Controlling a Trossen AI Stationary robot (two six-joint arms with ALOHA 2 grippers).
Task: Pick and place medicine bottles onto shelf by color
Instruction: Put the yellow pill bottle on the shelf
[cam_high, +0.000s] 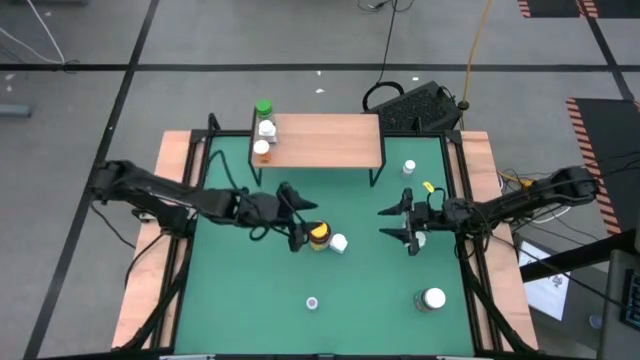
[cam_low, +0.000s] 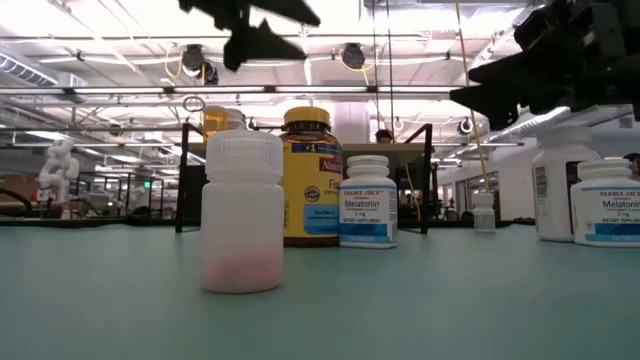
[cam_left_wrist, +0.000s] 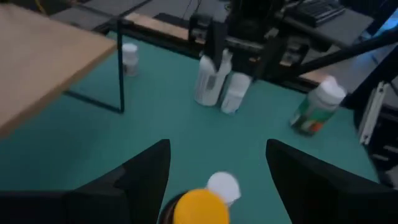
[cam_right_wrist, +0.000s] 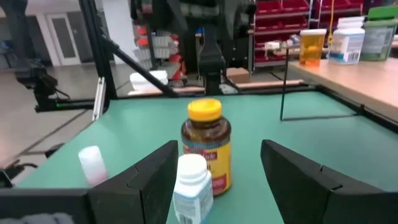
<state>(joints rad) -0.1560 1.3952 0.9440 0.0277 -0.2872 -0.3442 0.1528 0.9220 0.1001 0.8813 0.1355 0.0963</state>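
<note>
- Left hand (cam_high: 297, 222) at mid-worktop, fingers (cam_left_wrist: 134, 180) spread wide, hovering just above the amber bottle with yellow cap (cam_high: 318, 236); nothing gripped.
- Right hand (cam_high: 408, 224) right of centre, fingers (cam_right_wrist: 146, 177) likewise wide apart and empty, raised above a white bottle (cam_high: 419, 240).
- Small white bottle (cam_high: 339, 243) just right of the amber one, touching or nearly so; seen from the right wrist as standing in front of it.
- Shelf (cam_high: 325, 140), light wood on thin black legs, at the far side of the green worktop (cam_high: 240, 290).
- On the shelf's left end, three bottles in a row from far to near: green-capped bottle (cam_high: 263, 108), white one (cam_high: 267, 128), orange-tinted one (cam_high: 262, 150).
- Tiny white bottle (cam_high: 409, 168) on the mat to the right of the shelf, near its right leg.
- Larger greyish bottle with white lid (cam_high: 432, 299) near the front right corner of the mat.
- Translucent little bottle (cam_high: 313, 302) with pink powder at the near middle, closest to the low camera (cam_low: 243, 212).
- Yellow scrap (cam_high: 428, 186) on the right arm's cable, kind unclear.
</note>
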